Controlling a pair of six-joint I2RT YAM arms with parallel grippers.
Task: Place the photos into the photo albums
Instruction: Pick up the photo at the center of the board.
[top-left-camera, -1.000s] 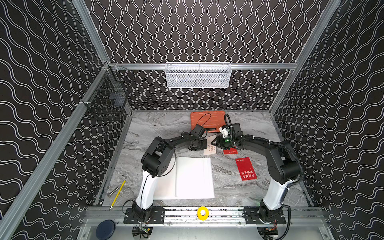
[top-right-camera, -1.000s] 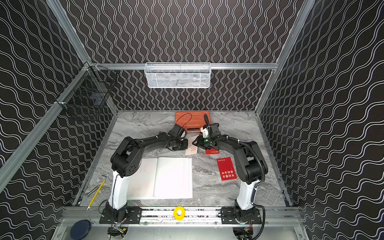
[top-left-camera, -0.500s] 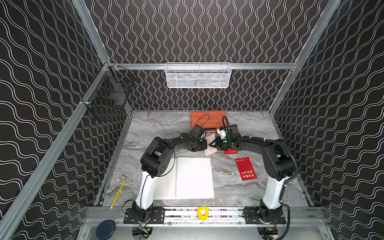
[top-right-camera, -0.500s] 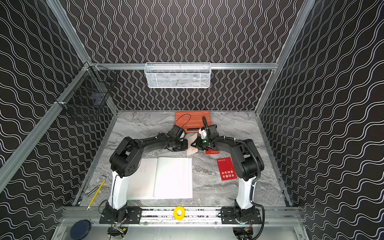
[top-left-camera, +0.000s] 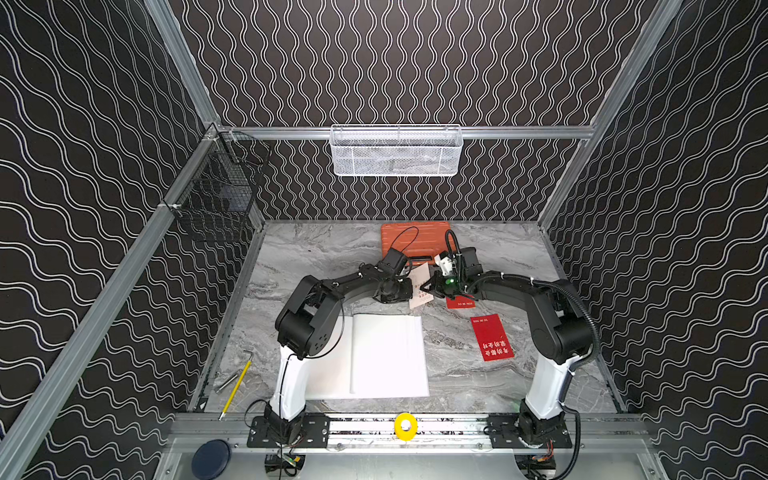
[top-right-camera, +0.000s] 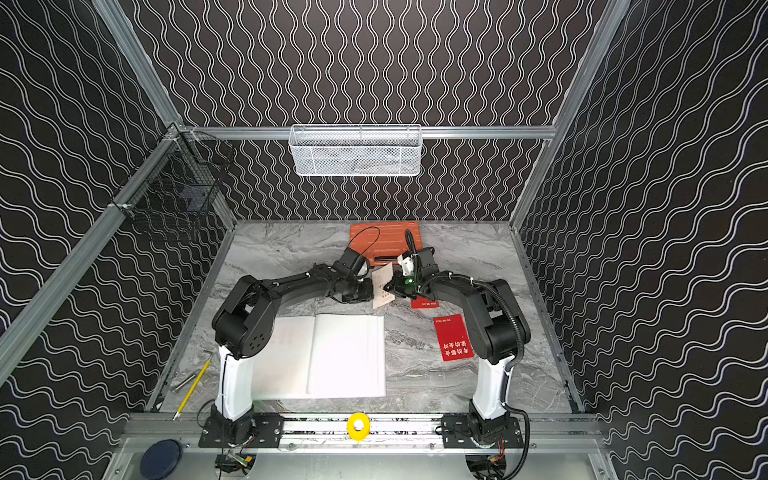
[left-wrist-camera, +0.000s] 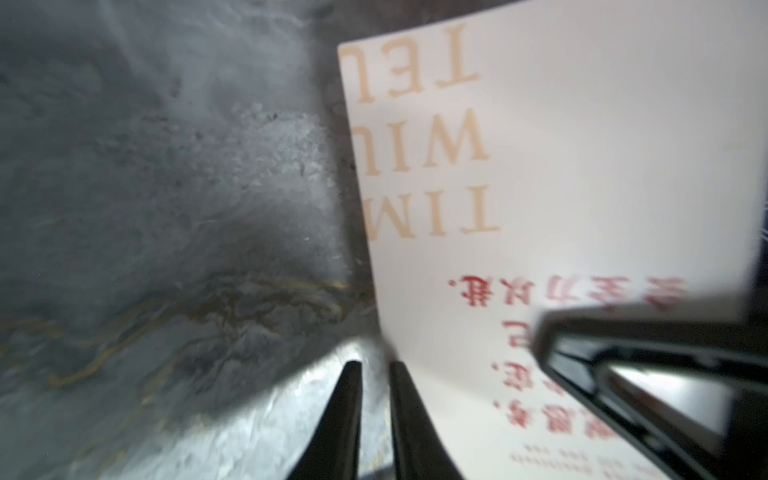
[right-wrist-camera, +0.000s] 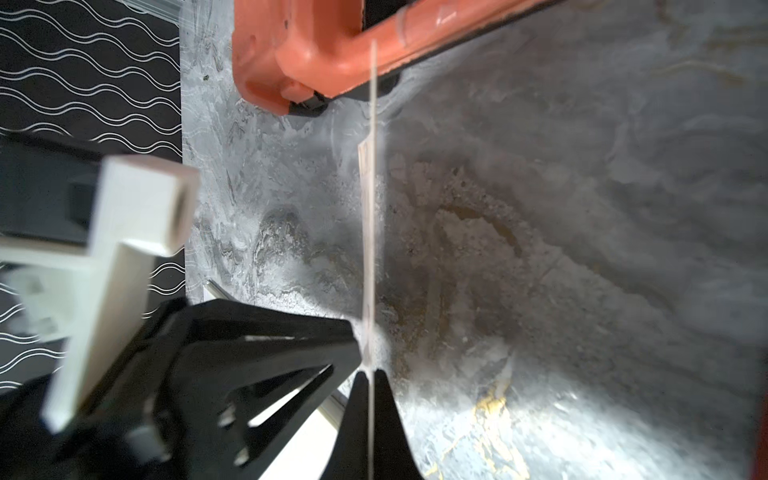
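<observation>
A cream photo (top-left-camera: 419, 286) (top-right-camera: 381, 286) with red characters stands on edge above the table between my two grippers. My right gripper (right-wrist-camera: 369, 374) (top-left-camera: 427, 288) is shut on its thin edge (right-wrist-camera: 370, 208). My left gripper (left-wrist-camera: 372, 365) (top-left-camera: 411, 289) is slightly open, and bare table shows between its fingers. The photo (left-wrist-camera: 582, 166) lies against the outside of one left finger (left-wrist-camera: 409, 415). The photo album (top-left-camera: 386, 357) (top-right-camera: 340, 357) lies open on white pages near the front. Two red photos (top-left-camera: 491, 337) (top-left-camera: 460, 303) lie flat on the table at right.
An orange tool case (top-left-camera: 415, 241) (right-wrist-camera: 316, 50) lies just behind the grippers. A yellow pencil (top-left-camera: 235, 388) and a metal tool (top-left-camera: 226, 381) lie at front left. A white mesh basket (top-left-camera: 395, 151) and a black wire basket (top-left-camera: 220, 199) hang on the walls.
My right gripper has moved in toward the left one and shut on the cream photo. The left jaws have parted a little and no longer pinch it.
</observation>
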